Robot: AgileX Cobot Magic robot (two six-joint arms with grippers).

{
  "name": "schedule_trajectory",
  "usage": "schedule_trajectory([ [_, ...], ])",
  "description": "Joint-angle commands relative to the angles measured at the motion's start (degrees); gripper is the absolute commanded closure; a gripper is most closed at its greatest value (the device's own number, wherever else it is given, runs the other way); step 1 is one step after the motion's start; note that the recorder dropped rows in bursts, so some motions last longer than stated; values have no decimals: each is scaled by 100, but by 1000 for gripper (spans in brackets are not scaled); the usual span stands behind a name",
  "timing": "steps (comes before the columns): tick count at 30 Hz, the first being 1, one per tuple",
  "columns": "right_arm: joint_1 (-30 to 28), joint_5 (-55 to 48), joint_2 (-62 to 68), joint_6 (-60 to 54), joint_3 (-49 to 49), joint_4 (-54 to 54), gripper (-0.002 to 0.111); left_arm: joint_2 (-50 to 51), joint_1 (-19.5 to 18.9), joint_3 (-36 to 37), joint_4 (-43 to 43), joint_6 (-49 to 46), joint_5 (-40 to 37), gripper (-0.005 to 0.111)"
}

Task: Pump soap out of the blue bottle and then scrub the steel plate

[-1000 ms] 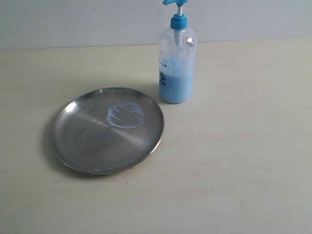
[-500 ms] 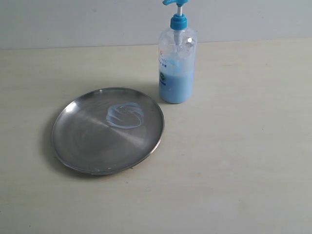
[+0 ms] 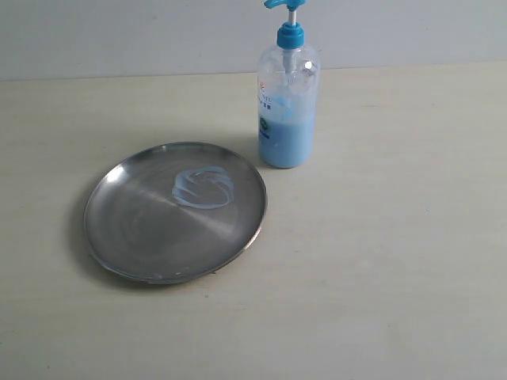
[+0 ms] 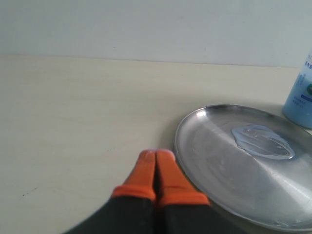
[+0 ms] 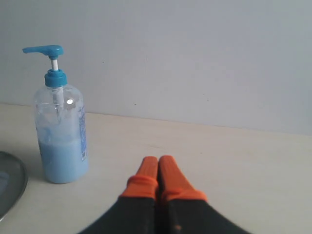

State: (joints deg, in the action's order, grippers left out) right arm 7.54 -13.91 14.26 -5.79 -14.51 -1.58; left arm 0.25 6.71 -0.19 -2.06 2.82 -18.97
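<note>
The steel plate (image 3: 174, 212) lies on the table left of centre, with a pale blue smear of soap (image 3: 203, 188) on its far right part. Just behind its right rim stands the blue bottle (image 3: 287, 103), upright, about half full of light-blue liquid. Neither arm shows in the exterior view. In the left wrist view my left gripper (image 4: 157, 154) is shut and empty, its orange tips just outside the plate's rim (image 4: 181, 146). My right gripper (image 5: 158, 160) is shut and empty too, high over bare table, apart from the bottle (image 5: 62, 134).
A pale wooden table (image 3: 396, 261) meets a plain grey-white wall (image 3: 119, 36) at the back. Nothing else stands on it in these views.
</note>
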Motion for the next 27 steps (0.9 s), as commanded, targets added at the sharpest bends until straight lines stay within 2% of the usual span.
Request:
schedule_trajectory([
  [1,-30,33,-168,-7,183,67,108,-25,-12,19,-47,53,41,107],
  [27,-30,31,-1081,-7,1220,298,108,-25,-12,19,-47,53,41,107],
])
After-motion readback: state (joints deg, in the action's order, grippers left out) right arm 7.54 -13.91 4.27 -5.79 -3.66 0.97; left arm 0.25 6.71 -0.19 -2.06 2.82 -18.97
